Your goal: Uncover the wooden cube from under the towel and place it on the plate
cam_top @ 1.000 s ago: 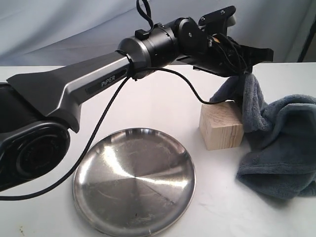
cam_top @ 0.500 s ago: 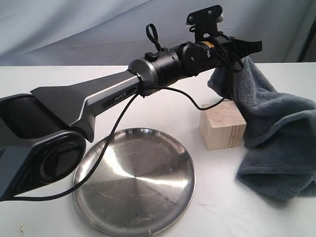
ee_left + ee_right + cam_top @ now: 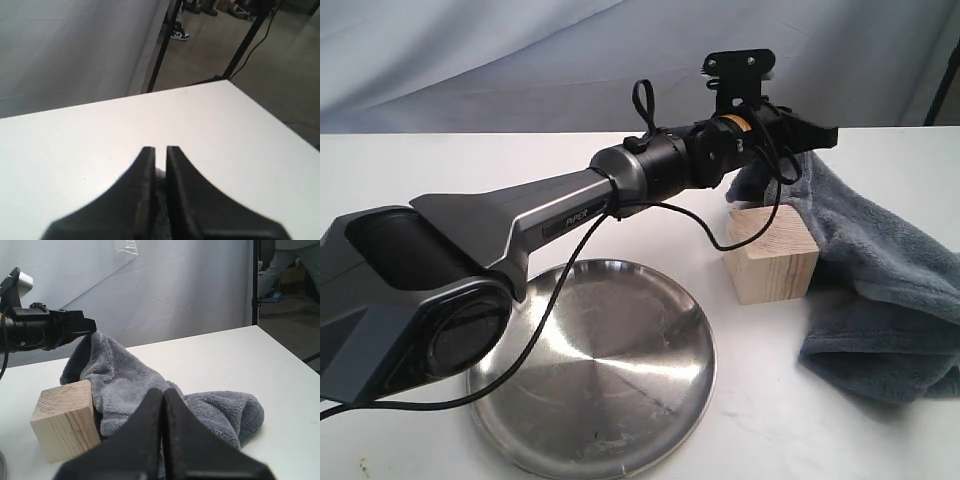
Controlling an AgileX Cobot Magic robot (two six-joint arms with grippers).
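Plainly, the plate (image 3: 590,385) is set bare at the lower left of the exterior view, ready to receive the wooden cube (image 3: 772,262). Across it the left arm (image 3: 570,205) is stretched toward the upper right. The left fingers (image 3: 825,132) are held above the tabletop (image 3: 760,430), drawn almost together with only a slit between them. A fold of the towel (image 3: 880,290) appears to be pinched there, so that the cloth is lifted clear. The cube is thereby exposed right of centre, standing on the tabletop near the plate's rim. It is touched on its right side by the towel, which is heaped at the right edge. In the right wrist view, the right fingers (image 3: 162,391) are pressed together on nothing and pointed nearly level out over the towel. They are judged to be idle while the left hand works at the cloth.
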